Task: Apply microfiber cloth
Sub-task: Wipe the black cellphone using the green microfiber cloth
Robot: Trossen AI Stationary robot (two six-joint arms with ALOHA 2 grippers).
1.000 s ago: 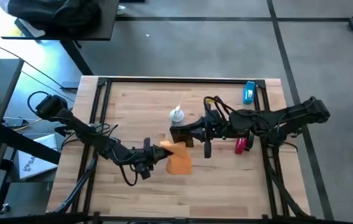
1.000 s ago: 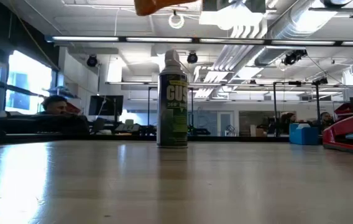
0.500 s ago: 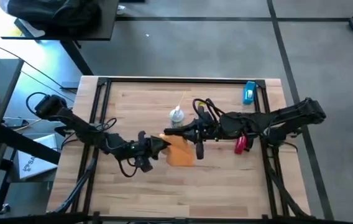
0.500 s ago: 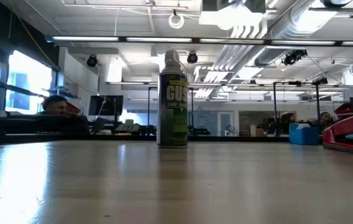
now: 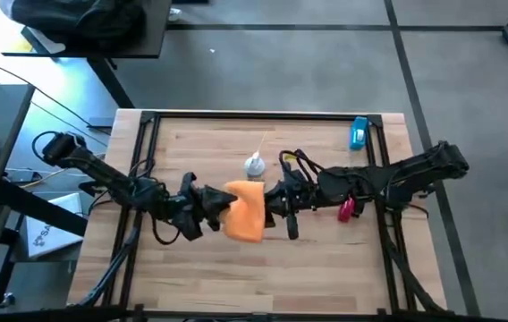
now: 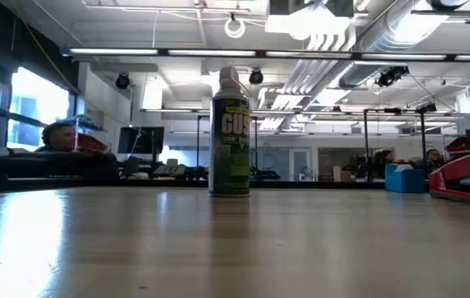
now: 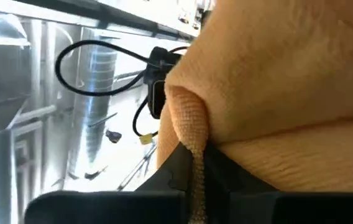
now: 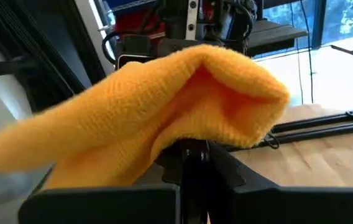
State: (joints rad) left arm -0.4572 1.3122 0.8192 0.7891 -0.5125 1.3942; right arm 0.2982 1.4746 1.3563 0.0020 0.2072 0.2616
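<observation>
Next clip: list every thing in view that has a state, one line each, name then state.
microfiber cloth: off the table, bunched, draped between the two grippers
left gripper: at the cloth's left edge, jaws shut on it
right gripper: at the cloth's right edge, cloth draped over it, grip hidden
spray can: upright on the table, untouched
red stapler: lying on the table
blue object: lying near the table's far right corner

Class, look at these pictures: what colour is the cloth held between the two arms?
Bright orange. The microfiber cloth shows best in the right wrist view.

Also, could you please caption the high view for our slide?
Both grippers meet mid-table at the orange microfiber cloth, beside a spray can.
</observation>
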